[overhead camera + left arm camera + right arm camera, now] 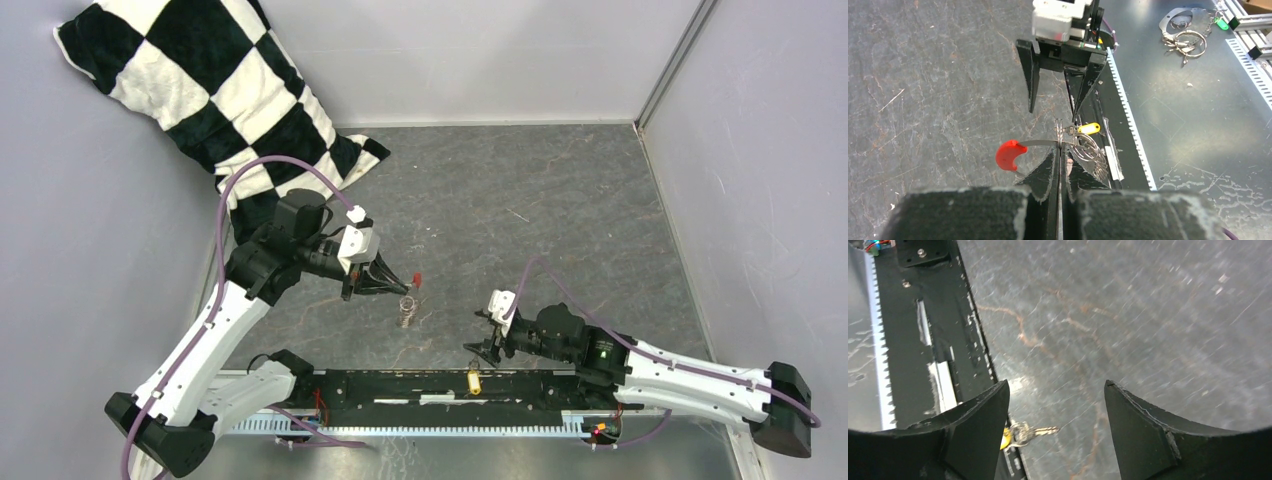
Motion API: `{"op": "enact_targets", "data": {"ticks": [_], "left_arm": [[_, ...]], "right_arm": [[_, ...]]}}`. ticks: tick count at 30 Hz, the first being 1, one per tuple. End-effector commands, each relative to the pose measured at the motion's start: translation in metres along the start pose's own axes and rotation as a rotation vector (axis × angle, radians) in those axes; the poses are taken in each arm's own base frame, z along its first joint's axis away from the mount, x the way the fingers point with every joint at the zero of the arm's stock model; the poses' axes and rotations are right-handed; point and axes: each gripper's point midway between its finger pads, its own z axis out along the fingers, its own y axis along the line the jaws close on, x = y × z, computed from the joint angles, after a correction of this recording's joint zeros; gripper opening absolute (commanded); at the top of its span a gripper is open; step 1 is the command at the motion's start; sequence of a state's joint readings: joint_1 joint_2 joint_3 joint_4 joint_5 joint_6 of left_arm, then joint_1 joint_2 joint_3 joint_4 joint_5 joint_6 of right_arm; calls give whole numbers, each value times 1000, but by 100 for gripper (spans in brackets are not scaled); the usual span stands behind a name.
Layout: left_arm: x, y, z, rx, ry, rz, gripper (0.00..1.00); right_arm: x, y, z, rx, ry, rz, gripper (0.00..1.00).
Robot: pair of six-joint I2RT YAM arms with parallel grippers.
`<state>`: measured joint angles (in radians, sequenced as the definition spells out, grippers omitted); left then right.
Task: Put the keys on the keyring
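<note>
Lying on black rail (400, 386) nr R claw (476, 332): key (474, 381); checkered cloth (200, 90) back-left.

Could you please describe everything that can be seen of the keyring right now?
The keyring is a thin, silvery metal wire ring with a short bright red sleeve on one arc. The shut left gripper pinches its wire, with the sleeve sticking out to one side and looser silvery loops hanging on the other. In the top view it dangles below the gripper over the grey table; whether it touches the surface cannot be told.
</note>
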<state>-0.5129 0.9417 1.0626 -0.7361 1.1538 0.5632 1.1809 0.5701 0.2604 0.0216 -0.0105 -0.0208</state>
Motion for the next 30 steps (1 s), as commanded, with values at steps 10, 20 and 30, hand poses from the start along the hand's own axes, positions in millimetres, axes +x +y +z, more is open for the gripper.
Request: {"op": "enact_targets", "data": {"ticks": [10, 20, 30], "left_arm": [[-4, -3, -3, -2, -4, 82, 2], [-9, -4, -4, -1, -10, 81, 2], [-12, -6, -6, -12, -12, 90, 2]], "right_arm": [[53, 47, -1, -28, 159, 348, 77], [77, 41, -3, 188, 342, 251, 61], [69, 51, 9, 152, 280, 299, 53]]}}
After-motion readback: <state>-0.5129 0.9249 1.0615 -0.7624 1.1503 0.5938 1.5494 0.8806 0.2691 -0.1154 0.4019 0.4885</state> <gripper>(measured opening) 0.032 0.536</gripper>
